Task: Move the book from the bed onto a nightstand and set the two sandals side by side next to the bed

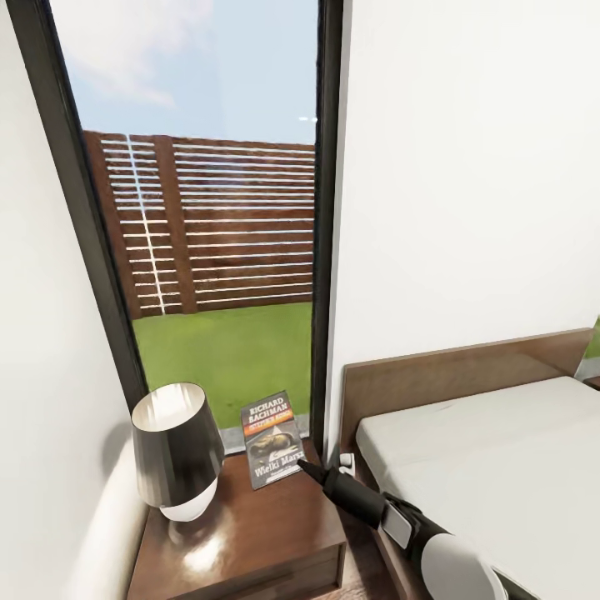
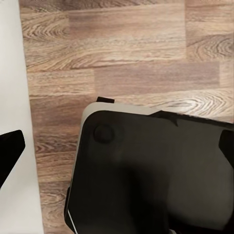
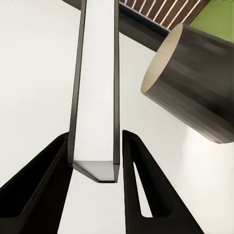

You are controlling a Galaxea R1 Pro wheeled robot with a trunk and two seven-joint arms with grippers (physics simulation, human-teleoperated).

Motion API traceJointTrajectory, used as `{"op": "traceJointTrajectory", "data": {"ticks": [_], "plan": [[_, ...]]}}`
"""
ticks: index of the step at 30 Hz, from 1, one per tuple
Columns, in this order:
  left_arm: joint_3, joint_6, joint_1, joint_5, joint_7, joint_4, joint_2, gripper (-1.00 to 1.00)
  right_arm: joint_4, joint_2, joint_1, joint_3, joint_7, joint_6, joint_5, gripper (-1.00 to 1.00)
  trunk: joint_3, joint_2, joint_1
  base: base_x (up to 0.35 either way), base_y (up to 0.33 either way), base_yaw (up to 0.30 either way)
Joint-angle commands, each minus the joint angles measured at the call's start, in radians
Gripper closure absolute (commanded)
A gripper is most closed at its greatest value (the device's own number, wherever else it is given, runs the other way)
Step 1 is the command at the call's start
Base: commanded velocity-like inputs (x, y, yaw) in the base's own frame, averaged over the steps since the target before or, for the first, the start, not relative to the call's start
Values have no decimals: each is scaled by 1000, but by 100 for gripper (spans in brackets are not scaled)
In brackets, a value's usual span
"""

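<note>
Lower centre of the head view: the book point(image 1: 272, 438) stands tilted over the back edge of the nightstand point(image 1: 250, 533), its dark cover with the orange band facing the camera. The right gripper point(image 1: 310, 468) reaches it from the lower right of the frame; its black arm crosses the gap between nightstand and bed point(image 1: 500, 467). Right wrist view: the book point(image 3: 96, 87) appears edge-on, white pages between dark covers, set between the two black fingers point(image 3: 44, 180), which stand close on either side of its lower end and clamp it. The lamp point(image 1: 177, 450), with a dark shade and white base, stands on the nightstand just to the left of the book; its shade point(image 3: 195, 83) shows at upper right of the right wrist view. Behind the nightstand a tall window point(image 1: 208, 208) shows grass and a slatted brown fence. Left wrist view: wood-plank floor point(image 2: 122, 53) and a dark part of the robot's body; whether the left gripper is open or closed cannot be told.
</note>
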Motion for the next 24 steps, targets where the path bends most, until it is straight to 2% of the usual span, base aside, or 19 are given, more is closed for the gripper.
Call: {"op": "traceJointTrajectory", "data": {"ticks": [1, 13, 19, 24], "plan": [[-9, -3, 1, 7, 5, -2, 0, -100, -2, 0, 0, -7, 3, 10, 3, 100, 0, 0, 0, 0, 0, 0], [-9, -5, -2, 7, 5, -18, 0, -100, -3, 0, 1, -10, 1, 7, 1, 100, 0, 0, 0, 0, 0, 0], [-9, -4, -23, 7, 6, -23, 0, -100, -2, 0, 1, -11, 0, 7, 0, 100, 0, 0, 0, 28, 0, 0], [-9, 1, -51, 7, 7, -24, 1, -100, -2, 0, 1, -11, 0, 7, 0, 100, 0, 0, 0, 153, 0, 0]]}}
